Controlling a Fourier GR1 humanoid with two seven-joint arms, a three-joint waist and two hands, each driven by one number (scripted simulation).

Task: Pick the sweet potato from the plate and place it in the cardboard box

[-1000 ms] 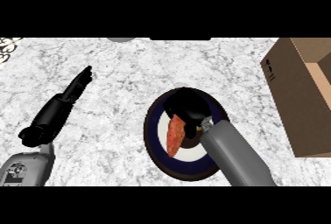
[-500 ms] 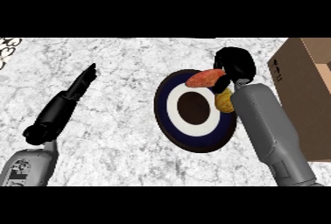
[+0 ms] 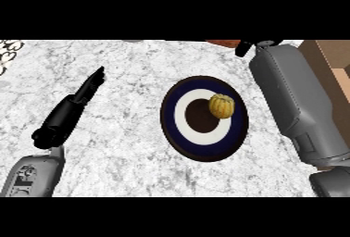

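one thing only is in transit: the sweet potato [image 3: 223,43], seen as a reddish-brown sliver at 12 o'clock, cut by the top edge of the view. it is off the plate [image 3: 198,149] and lies beyond the plate's 1 o'clock rim, just beside the right hand [image 3: 243,47] on that hand's 9 o'clock side. the strip that shows runs roughly from 9 to 3 o'clock, which suggests a long axis lying across the view; which end leads cannot be told, since most of the body is cropped. the right hand is also largely cropped, so whether it grasps the sweet potato cannot be told from this view, though their closeness fits a carry. the right forearm [image 3: 290,92] stretches from 5 o'clock up to 12 o'clock, alongside the cardboard box [image 3: 327,58] at 2 o'clock, probably so that the load can swing toward 3 o'clock over the box. the box does not yet hold the sweet potato, so placing remains. a yellow ribbed gourd [image 3: 222,106] sits on the plate's white ring, not part of the job. the left hand [image 3: 71,109] rests released at 9 o'clock over the marble counter [image 3: 130,157], straight fingers toward 1 o'clock, well apart from the plate.
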